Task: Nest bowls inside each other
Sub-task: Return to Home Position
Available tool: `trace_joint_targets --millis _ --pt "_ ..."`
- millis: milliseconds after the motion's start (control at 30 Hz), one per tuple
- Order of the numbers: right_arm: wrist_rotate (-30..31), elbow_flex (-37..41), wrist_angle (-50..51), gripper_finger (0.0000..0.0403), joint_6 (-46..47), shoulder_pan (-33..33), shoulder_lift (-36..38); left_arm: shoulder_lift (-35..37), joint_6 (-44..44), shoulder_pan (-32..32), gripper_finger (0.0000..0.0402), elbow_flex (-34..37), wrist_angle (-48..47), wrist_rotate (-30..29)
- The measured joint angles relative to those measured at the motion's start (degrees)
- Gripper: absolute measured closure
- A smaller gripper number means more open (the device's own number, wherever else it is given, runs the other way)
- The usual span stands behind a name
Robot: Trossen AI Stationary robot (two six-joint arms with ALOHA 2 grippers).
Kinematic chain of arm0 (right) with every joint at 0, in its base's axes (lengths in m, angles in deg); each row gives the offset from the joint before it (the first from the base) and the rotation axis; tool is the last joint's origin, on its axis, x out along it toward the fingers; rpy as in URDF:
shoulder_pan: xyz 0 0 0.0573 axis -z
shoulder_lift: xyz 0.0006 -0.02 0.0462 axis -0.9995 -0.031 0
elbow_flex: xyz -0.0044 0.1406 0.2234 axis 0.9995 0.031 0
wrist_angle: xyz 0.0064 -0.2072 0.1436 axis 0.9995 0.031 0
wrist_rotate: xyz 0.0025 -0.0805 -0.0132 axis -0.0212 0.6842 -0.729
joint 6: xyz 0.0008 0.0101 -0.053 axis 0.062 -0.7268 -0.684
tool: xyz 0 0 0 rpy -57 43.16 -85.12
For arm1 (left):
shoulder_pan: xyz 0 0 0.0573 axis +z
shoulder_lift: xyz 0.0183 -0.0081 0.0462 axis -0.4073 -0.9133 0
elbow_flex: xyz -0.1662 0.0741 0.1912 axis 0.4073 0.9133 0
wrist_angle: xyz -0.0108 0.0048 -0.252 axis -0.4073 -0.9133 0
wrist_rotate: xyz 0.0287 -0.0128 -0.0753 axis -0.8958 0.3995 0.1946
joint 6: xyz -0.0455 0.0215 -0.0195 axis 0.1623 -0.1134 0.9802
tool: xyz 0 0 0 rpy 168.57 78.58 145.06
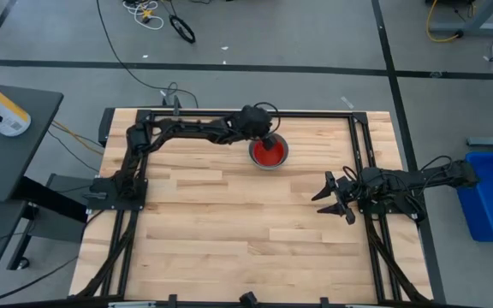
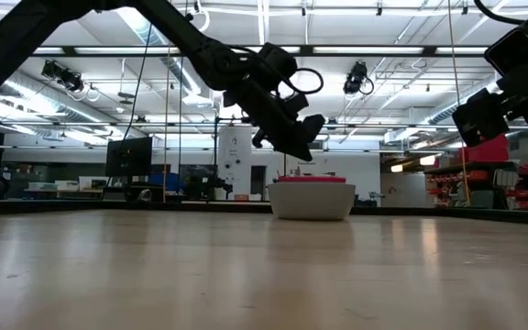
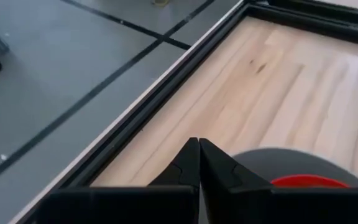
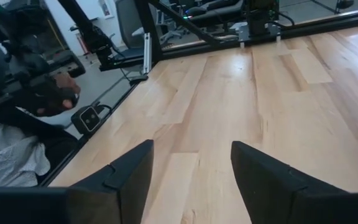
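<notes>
A red bowl [image 1: 269, 153] sits nested in a grey bowl [image 1: 282, 159] near the table's far edge, right of the middle. The low view shows the grey bowl [image 2: 312, 202] resting on the table with the red rim [image 2: 312, 180] on top. My left gripper [image 1: 270, 141] is shut and hovers just above the stack's far-left rim, slanting down and clear of it in the low view [image 2: 312, 147]. In the left wrist view the shut fingers [image 3: 199, 146] point past the grey bowl [image 3: 272, 163]. My right gripper [image 1: 332, 198] waits open near the right edge, nothing between its fingers [image 4: 191, 171].
Black frame rails [image 1: 229, 112] run along the table's far and side edges. Bare wood lies between the stack and the near edge. A blue bin [image 1: 490, 198] stands off the table at the right. A person's hand [image 4: 56, 93] shows beyond the table in the right wrist view.
</notes>
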Motion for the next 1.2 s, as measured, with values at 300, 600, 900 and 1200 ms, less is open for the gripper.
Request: trace_joint_targets --millis 300,600,900,1200 --pt "-0.08 0.0 -0.15 0.0165 -1.35 0.0 -0.02 0.92 -11.94 -6.29 0.0389 0.02 5.87 6.13" --pt "-0.06 0.0 -0.77 0.015 2.97 0.13 0.0 11.19 -15.57 -12.34 0.0386 0.02 -1.46 2.41" --pt "-16.74 -0.83 -10.47 0.0137 1.2 0.15 2.22 32.46 -15.83 -18.32 0.0386 9.53 -13.03 4.51" --pt "-17.06 -10.82 6.9 0.0129 -3.35 0.15 13.96 69.6 -10.48 -23.66 0.0395 40.89 -3.7 -1.39"
